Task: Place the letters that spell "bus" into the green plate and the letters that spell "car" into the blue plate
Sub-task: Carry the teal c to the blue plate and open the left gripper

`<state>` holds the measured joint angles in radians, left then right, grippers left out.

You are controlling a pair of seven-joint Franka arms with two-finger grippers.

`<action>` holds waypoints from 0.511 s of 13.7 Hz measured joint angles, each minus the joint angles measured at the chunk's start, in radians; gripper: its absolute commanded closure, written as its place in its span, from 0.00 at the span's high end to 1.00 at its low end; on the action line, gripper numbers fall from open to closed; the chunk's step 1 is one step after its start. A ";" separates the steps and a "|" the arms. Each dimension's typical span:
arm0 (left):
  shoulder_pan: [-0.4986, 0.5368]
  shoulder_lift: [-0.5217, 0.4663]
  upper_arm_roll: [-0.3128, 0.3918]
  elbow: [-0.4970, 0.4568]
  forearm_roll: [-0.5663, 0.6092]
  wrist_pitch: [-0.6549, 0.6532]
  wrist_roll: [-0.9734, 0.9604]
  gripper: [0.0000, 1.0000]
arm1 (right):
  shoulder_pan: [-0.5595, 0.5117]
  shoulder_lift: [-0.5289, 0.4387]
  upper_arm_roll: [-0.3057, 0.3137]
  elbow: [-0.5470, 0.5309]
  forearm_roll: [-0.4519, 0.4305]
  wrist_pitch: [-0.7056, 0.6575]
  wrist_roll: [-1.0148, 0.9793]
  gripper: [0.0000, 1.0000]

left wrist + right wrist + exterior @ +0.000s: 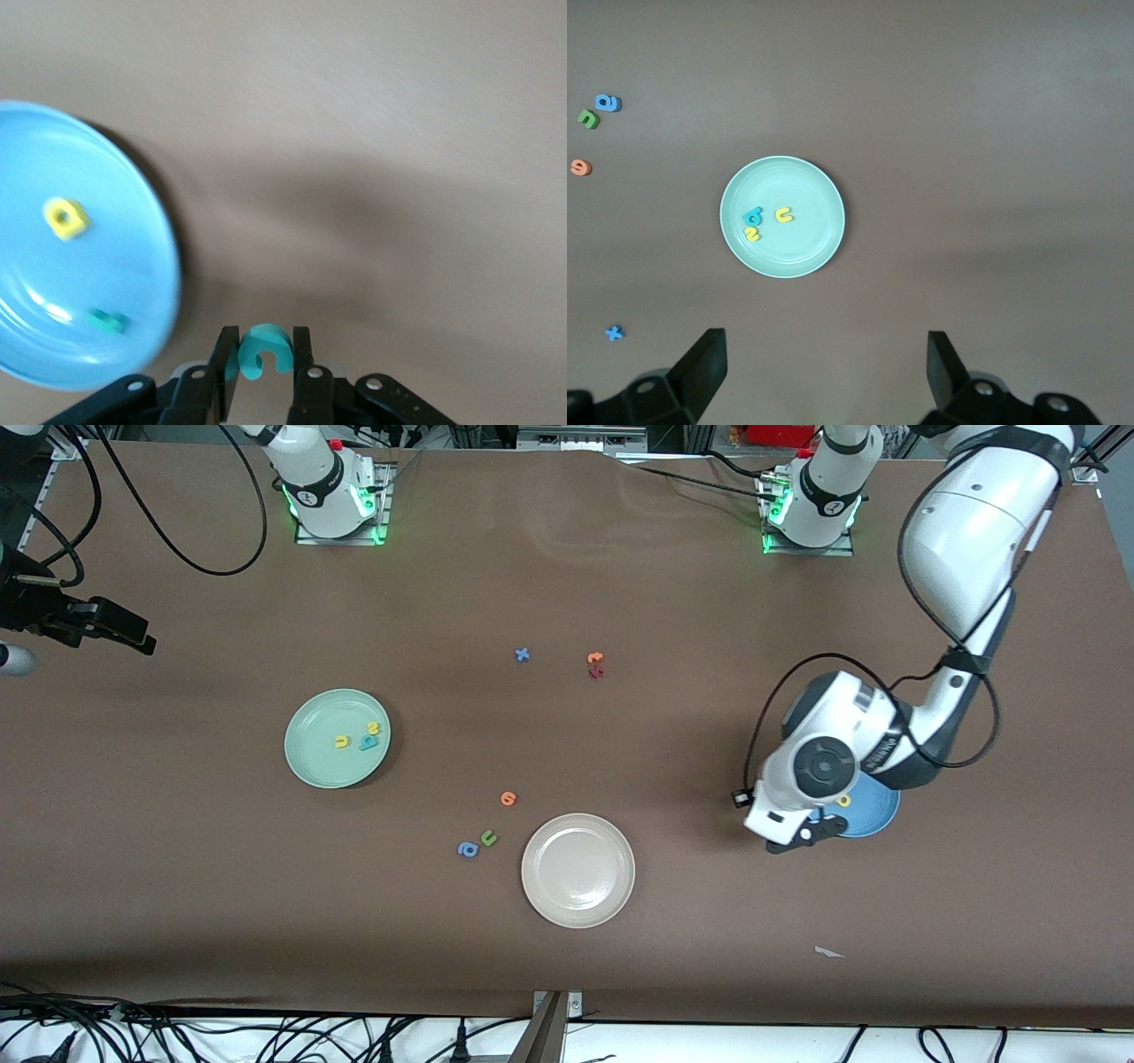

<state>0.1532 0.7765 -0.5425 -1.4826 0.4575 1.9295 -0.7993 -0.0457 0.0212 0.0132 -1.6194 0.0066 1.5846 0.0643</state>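
The left gripper point(266, 372) hangs just beside the blue plate point(877, 815), at the left arm's end of the desk point(673, 584), its jaws clamped on the teal c point(264, 351). In that plate lie the yellow a point(67, 218) and the small teal r point(108, 322), well apart from each other. The green plate point(310, 762) toward the right arm's end holds the teal b point(368, 741), the yellow u point(341, 741) and the yellow s point(374, 728) — b and s touching. The right gripper point(824, 372) waits high over the desk beside the green plate, jaws spread wide, holding nothing. Between the plates sits a beige-white plate point(578, 870), nearest the front camera.
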 measured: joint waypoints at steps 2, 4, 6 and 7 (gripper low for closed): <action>0.051 0.000 0.003 0.000 0.000 -0.016 0.103 0.28 | 0.000 0.000 0.000 0.000 0.000 0.000 0.000 1.00; 0.089 0.000 0.010 0.000 0.000 -0.031 0.190 0.28 | 0.000 0.000 0.000 0.000 0.000 0.000 0.000 1.00; 0.110 0.000 0.034 0.000 0.000 -0.033 0.270 0.37 | 0.000 0.000 0.000 0.000 0.000 0.000 0.000 1.00; 0.113 0.000 0.052 0.000 0.000 -0.035 0.302 0.62 | 0.000 0.000 0.000 0.000 0.000 0.000 0.000 1.00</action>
<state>0.2660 0.7766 -0.4907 -1.4826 0.4575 1.8947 -0.4969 -0.0456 0.0211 0.0135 -1.6194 0.0066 1.5845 0.0643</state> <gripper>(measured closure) 0.700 0.000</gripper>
